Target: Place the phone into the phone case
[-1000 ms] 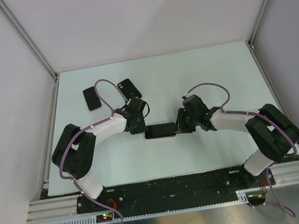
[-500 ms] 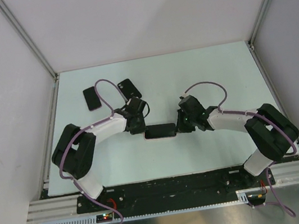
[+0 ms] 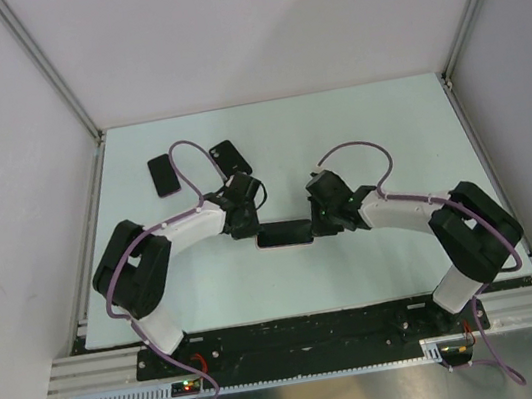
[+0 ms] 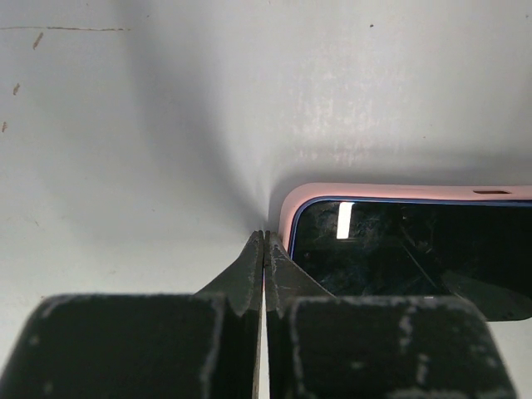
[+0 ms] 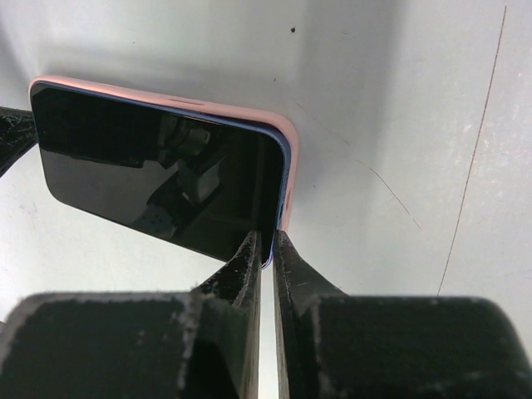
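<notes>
A dark-screened phone (image 3: 285, 233) lies flat in a pink phone case (image 4: 374, 190) on the table between my two grippers. My left gripper (image 3: 249, 228) is shut and empty, its tips (image 4: 263, 238) down at the table just beside the case's left corner. My right gripper (image 3: 319, 222) is shut to a thin slit, its tips (image 5: 268, 239) at the near right corner of the phone (image 5: 158, 174), where the pink rim (image 5: 293, 179) ends. I cannot tell whether the tips press on that corner.
Two flat black phone-sized items lie at the back left, one (image 3: 163, 175) further left and one (image 3: 230, 157) beside the left arm's cable. Frame posts and white walls bound the table.
My right gripper has moved left and closer to the phone's right end, with its arm swinging inward. The left gripper and the phone have stayed in place.
</notes>
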`<state>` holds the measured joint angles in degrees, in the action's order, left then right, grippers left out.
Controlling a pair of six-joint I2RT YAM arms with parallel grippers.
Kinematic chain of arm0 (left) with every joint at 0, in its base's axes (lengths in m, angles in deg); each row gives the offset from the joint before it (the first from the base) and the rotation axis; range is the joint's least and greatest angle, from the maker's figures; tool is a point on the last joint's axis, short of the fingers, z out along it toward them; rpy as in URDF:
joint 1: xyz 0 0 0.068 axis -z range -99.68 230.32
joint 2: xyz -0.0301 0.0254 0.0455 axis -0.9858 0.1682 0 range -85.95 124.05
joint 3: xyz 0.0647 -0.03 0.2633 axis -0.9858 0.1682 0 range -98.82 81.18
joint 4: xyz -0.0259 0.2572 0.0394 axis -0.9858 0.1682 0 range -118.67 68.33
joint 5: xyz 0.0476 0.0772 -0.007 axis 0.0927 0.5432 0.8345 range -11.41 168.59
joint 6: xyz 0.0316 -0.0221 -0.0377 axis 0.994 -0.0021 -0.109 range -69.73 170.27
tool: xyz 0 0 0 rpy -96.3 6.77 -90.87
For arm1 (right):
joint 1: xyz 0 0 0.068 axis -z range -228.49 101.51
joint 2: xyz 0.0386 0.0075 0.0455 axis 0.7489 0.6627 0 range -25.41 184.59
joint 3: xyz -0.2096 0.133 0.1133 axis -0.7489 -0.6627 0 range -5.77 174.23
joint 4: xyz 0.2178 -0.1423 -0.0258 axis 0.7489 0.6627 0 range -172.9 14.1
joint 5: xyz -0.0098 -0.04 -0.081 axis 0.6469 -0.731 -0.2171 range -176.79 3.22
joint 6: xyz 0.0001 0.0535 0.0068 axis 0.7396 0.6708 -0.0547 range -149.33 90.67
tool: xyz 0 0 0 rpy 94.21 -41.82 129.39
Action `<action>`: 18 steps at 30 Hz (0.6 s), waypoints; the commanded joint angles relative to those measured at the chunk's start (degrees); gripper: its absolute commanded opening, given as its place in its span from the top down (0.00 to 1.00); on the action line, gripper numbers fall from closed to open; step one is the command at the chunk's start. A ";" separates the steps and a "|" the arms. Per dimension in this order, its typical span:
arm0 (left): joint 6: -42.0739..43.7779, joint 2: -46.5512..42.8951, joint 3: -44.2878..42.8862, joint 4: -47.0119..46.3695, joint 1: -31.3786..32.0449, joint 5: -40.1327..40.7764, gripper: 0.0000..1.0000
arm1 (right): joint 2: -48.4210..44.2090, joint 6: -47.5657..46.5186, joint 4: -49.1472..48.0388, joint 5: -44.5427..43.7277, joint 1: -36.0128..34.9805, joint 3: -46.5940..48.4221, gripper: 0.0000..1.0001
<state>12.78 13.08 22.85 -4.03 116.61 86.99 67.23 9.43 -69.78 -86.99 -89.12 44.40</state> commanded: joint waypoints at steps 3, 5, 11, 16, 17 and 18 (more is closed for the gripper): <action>-0.03 0.41 -2.78 -2.27 1.16 -1.77 1.00 | 7.00 0.08 -3.91 0.63 -4.67 0.59 0.92; -0.03 0.50 -2.83 -2.31 1.19 -1.85 1.00 | 8.10 0.19 -3.81 0.31 -5.64 0.79 0.92; -0.10 0.87 -2.92 -2.59 1.17 -2.26 1.00 | 10.69 0.82 -4.17 0.21 -7.61 1.22 0.93; -0.06 0.90 -2.94 -2.74 1.28 -2.47 1.00 | 12.40 0.71 -3.95 -1.60 -8.28 1.94 0.93; -0.04 0.81 -2.94 -2.70 1.26 -2.40 1.00 | 12.70 0.75 -3.88 -1.75 -8.44 1.99 0.92; -0.04 0.64 -2.94 -2.64 1.25 -2.28 1.00 | 13.03 0.81 -3.84 -1.87 -8.52 2.01 0.92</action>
<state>12.80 13.45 22.55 -3.72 116.63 87.01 70.47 8.07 -65.25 -95.21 -93.55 48.42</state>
